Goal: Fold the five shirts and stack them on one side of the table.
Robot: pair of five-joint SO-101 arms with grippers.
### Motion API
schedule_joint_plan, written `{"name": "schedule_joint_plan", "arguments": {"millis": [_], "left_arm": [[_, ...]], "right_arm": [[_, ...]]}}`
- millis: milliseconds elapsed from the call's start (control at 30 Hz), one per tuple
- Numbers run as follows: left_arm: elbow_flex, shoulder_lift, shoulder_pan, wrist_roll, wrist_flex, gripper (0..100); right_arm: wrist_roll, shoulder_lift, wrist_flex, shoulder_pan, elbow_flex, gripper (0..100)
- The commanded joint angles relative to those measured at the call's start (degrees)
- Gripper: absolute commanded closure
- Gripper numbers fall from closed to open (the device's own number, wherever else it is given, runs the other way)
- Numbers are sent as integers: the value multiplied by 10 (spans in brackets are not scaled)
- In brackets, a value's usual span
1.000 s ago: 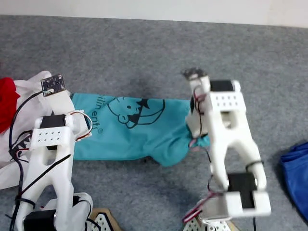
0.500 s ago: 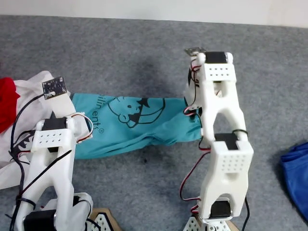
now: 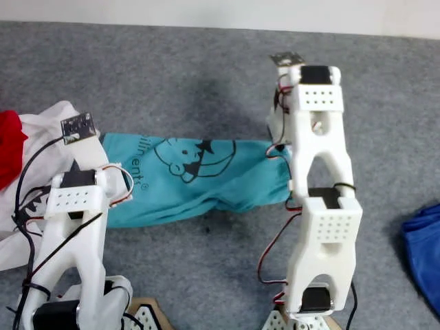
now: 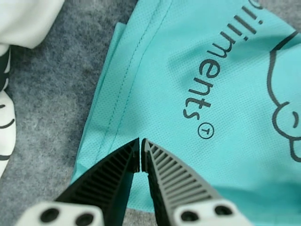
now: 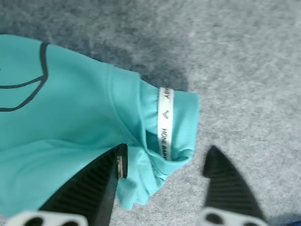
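Observation:
A teal shirt (image 3: 192, 179) with a black cartoon print lies folded into a long strip across the grey table between the two arms. My left gripper (image 4: 141, 141) is shut, its tips resting on the shirt's (image 4: 211, 70) left end near the hem; the cloth there lies flat. In the high view that gripper (image 3: 103, 148) sits at the strip's left edge. My right gripper (image 5: 168, 153) is open and hovers over the bunched collar (image 5: 164, 127) with its white label. From above, the right gripper (image 3: 278, 148) stands at the strip's right end, arm stretched far out.
A white shirt (image 3: 41, 127) with black print is heaped at the left, partly under the left arm, also seen in the left wrist view (image 4: 23, 19). A red shirt (image 3: 8, 148) lies at the left edge. A blue shirt (image 3: 423, 254) lies at the right edge.
The right arm has stretched toward the far side, carrying the shirt's bunched right end from the near side up level with the strip. The left arm has stayed put.

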Motion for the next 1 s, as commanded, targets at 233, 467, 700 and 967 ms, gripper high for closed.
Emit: {"name": "schedule_joint_plan", "arguments": {"millis": [233,467,700,967], "left_arm": [[-2,-7,8,3,-18,963],[-2,-7,8,4,-18,963],[-2,-7,8,4,-18,963],[-3,-7,9,4,-19,963]], "right_arm": [[44,-386,6,0,328,990],[267,-519,-17,-23,647,991],[434,-525,-14,101,712,981],[505,-520,-7,174,735,652]]}}
